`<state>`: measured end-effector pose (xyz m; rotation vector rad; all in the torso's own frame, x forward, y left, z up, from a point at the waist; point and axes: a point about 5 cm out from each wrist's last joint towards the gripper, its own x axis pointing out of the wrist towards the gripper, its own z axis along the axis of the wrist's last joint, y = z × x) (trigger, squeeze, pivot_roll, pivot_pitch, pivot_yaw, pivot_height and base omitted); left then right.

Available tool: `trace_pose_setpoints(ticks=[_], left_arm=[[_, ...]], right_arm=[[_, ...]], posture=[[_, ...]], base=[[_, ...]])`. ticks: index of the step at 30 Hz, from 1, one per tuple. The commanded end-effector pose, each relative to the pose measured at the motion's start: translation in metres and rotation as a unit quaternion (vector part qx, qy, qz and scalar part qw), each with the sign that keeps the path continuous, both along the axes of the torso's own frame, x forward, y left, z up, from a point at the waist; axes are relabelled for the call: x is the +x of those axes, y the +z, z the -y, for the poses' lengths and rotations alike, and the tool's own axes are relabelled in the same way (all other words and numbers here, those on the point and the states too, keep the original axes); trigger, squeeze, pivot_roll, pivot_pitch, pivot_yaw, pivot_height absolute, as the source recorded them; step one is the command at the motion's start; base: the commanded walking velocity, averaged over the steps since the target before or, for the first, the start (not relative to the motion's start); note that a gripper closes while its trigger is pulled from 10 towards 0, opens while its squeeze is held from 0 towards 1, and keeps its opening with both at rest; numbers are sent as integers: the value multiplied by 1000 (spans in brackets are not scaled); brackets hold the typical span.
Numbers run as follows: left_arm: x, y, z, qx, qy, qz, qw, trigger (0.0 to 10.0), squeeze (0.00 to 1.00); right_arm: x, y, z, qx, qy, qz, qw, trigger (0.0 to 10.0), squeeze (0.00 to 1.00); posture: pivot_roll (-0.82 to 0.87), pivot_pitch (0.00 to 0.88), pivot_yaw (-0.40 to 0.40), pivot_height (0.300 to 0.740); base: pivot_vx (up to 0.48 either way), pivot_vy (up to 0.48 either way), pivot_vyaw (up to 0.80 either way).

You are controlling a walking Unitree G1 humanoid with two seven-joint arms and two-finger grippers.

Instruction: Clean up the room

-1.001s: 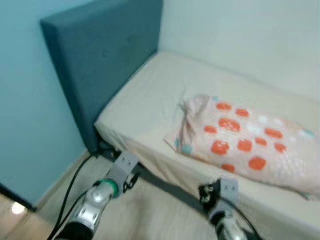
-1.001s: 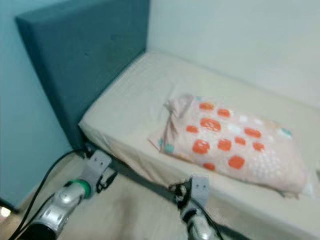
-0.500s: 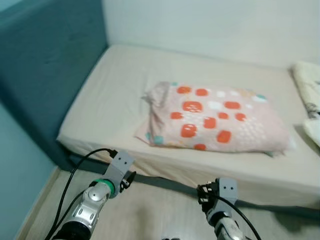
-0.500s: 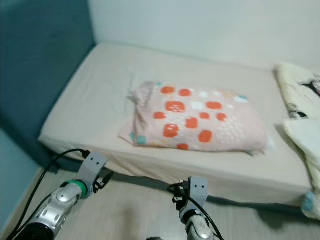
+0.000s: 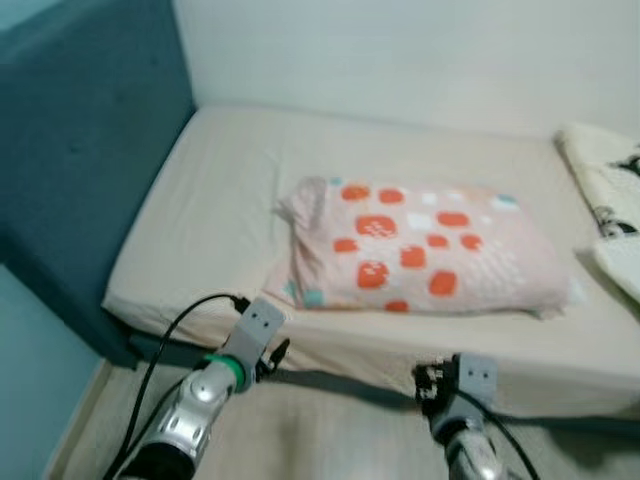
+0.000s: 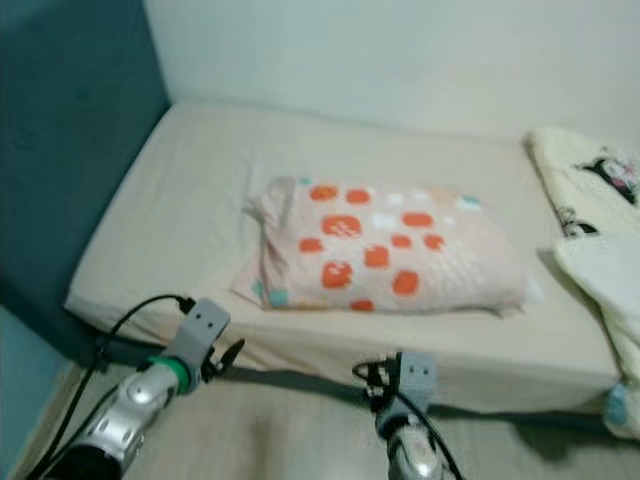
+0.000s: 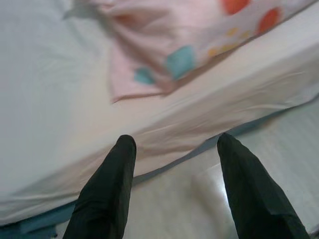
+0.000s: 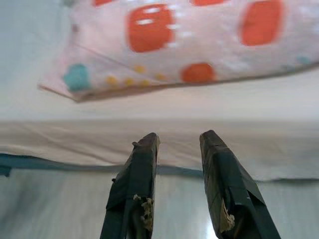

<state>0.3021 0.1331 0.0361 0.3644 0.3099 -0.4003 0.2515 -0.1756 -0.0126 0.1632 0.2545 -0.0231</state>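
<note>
Spotted pillow [image 5: 420, 250] lies mid-bed [image 5: 200, 210], long axis across the view, bunched end toward the teal headboard [image 5: 80, 150]. Left pincer [image 7: 174, 149] released, right pincer [image 8: 178, 142] parted, both empty, near the mattress edge.

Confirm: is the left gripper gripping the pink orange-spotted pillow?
No. The left gripper is open and empty, short of the pink orange-spotted pillow.
</note>
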Motion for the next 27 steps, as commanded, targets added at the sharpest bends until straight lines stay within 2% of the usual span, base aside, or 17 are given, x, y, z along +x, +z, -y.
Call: trace_pose_setpoints(ticks=[1,11,14,19,27], left_arm=[[-1,-2,-3,0,3,-4,1000,10000,0],[-1,-2,-2,-1,1,-2,1000,10000,0],[-1,-2,-1,-6,1,-3,1000,10000,0],[-1,0,2,-26,2,-6,1000,10000,0],[-1,1,4,-30,-2,-1,1000,10000,0]], right_arm=[[-8,-8,-2,8,-2,-18,1000,10000,0],[-9,-9,-2,7,-3,-24,1000,10000,0],[-8,-8,-1,1,-3,-23,1000,10000,0],[-7,-8,-1,-1,-3,-22,1000,10000,0],[-7,-8,-1,-2,-2,-21,1000,10000,0]], posture=[[43,70,17,740],[43,70,17,740],[43,70,17,740],[40,64,14,740],[40,64,14,740]], base=[[379,296,0],[377,296,-781],[370,284,0],[0,0,0],[0,0,0]])
